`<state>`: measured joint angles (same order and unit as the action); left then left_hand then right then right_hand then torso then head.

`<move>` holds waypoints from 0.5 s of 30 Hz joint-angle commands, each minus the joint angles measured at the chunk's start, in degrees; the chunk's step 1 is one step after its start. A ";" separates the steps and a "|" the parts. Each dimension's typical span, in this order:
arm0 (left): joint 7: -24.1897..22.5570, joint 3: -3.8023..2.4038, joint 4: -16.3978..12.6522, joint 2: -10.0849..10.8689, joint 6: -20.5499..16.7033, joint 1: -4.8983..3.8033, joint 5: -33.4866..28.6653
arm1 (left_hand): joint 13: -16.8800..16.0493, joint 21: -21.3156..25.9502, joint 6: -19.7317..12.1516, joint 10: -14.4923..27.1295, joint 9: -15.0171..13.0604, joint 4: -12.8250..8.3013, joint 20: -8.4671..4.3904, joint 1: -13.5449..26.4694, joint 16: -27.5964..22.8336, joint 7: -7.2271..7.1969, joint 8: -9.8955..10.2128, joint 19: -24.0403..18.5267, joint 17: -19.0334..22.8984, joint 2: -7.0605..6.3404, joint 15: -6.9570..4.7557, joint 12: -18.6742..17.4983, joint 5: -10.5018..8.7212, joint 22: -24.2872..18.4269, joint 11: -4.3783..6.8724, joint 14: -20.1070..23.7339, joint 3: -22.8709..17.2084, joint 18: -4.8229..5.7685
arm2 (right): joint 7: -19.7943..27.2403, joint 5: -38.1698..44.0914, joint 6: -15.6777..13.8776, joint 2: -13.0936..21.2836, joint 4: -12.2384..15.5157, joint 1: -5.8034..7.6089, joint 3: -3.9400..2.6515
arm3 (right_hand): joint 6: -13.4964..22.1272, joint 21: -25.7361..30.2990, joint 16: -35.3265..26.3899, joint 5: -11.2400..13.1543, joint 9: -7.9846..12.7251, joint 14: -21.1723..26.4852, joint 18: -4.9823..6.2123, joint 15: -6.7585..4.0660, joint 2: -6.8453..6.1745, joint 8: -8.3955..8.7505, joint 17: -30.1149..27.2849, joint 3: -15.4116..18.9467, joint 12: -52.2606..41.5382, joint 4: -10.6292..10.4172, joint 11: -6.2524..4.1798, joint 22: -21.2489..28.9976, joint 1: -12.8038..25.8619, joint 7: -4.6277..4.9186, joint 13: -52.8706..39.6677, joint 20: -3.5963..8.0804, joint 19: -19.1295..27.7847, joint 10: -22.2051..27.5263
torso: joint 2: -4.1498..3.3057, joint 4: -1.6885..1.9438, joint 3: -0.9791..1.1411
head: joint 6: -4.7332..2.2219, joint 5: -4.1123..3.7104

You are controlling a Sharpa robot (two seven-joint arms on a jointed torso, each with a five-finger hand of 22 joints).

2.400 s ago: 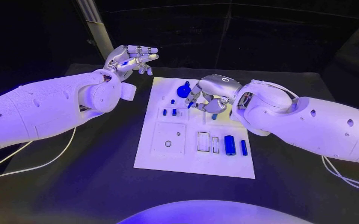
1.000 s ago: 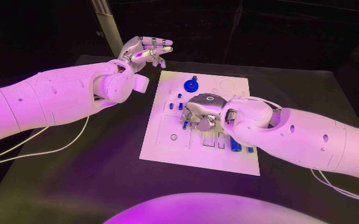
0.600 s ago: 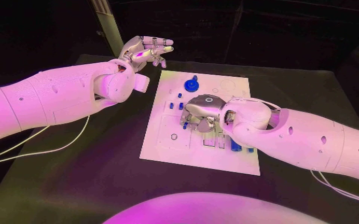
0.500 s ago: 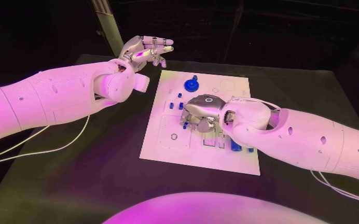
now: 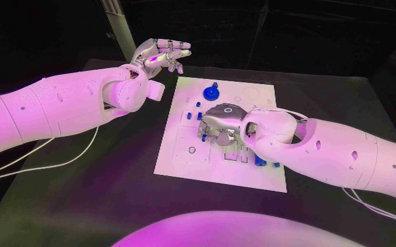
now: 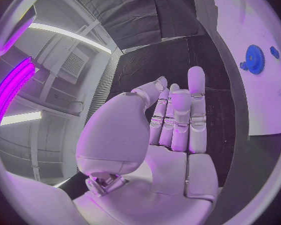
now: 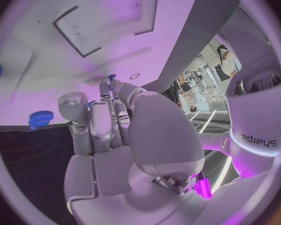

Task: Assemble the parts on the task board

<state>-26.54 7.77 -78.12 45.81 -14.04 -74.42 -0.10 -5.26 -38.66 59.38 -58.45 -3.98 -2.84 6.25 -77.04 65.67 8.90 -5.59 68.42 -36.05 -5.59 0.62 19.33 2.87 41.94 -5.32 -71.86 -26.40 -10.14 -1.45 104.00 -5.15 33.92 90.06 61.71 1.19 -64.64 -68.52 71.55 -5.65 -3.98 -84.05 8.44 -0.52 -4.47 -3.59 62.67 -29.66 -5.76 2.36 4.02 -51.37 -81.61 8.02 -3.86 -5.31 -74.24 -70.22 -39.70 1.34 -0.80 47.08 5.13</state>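
Observation:
The white task board [image 5: 183, 166] lies mid-table. My right hand [image 5: 221, 122] hovers low over its middle with fingers curled downward, pinching a small blue peg [image 5: 204, 138]; the peg's tip [image 7: 112, 78] pokes out past the fingertips in the right wrist view, close to a small round hole [image 7: 135, 76]. A blue gear [image 5: 211, 93] stands at the board's far end, and two short blue pegs [image 5: 193, 116] sit just left of the hand. My left hand [image 5: 161, 55] is raised off the board's far left corner, fingers partly curled, holding nothing.
Blue cylinders [image 5: 260, 160] lie in slots under my right forearm. A square recess [image 7: 109, 20] with a small hole [image 5: 191, 150] takes up the board's near left. A metal post [image 5: 115, 21] rises behind the left hand. The gear [image 6: 255, 59] is also seen from the left wrist.
My right hand has carried the blue peg from near the gear toward the board's middle and lowered it, edging slightly left in the last second. The left hand has stayed put.

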 commanded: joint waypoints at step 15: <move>-0.09 -0.05 0.07 0.01 0.47 -0.10 -0.17 | 0.06 0.28 0.04 0.60 0.10 -0.15 0.09 -0.28 -0.27 0.12 -0.23 -0.32 0.26 0.03 0.04 0.53 0.25 -0.12 -0.20 0.37 0.06 -0.34 | 0.67 -0.16 0.61 0.02 -0.07 -0.08 0.13 | 2.80 0.58 0.35 -2.30 0.23 -1.30 -0.93 0.67 -2.41 0.09 -0.46 2.32 2.15 -1.01 1.30 1.39 4.95 1.23 0.28 -0.61 1.06 3.60 | 0.07 0.04 -0.03 | 0.15 -0.07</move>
<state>-26.48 7.77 -78.04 45.83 -14.04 -74.42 -0.10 -5.26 -38.66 59.38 -58.14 -3.93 -2.84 6.25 -77.04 65.67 8.90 -5.59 68.42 -35.85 -5.59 0.63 19.70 2.87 41.88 -5.64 -71.86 -26.40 -10.14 -1.24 104.37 -4.46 33.90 90.07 61.56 1.31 -62.21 -68.17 71.89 -7.67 -3.81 -83.93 8.44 -0.19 -6.94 -3.79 62.39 -27.73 -3.80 1.28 5.24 -50.19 -77.01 9.19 -3.62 -5.98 -73.57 -67.05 -39.69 1.35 -0.81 47.25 5.08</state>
